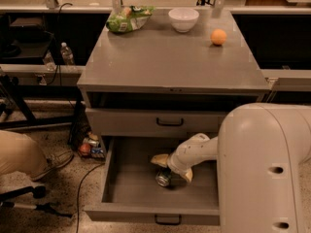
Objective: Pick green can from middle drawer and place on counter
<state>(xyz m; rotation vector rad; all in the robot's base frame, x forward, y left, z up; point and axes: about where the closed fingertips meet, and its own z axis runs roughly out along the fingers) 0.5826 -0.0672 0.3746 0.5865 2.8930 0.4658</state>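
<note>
The green can (164, 178) lies on its side on the floor of the pulled-out middle drawer (126, 188), silver end towards the camera. My gripper (173, 168) reaches down into the drawer from the right, right over the can. Its cream fingers (159, 159) are spread open, one on each side of the can's upper part; I see no grip on it. The grey counter (165, 57) is the cabinet's top, above the drawers. My white arm (262, 169) fills the lower right and hides the drawer's right part.
On the counter's far edge are a green-and-white snack bag (127, 19), a white bowl (183, 19) and an orange (218, 37). A shut drawer (170, 122) sits above the open one. A person's leg (19, 154) and cables are on the floor at the left, and bottles stand on a ledge above.
</note>
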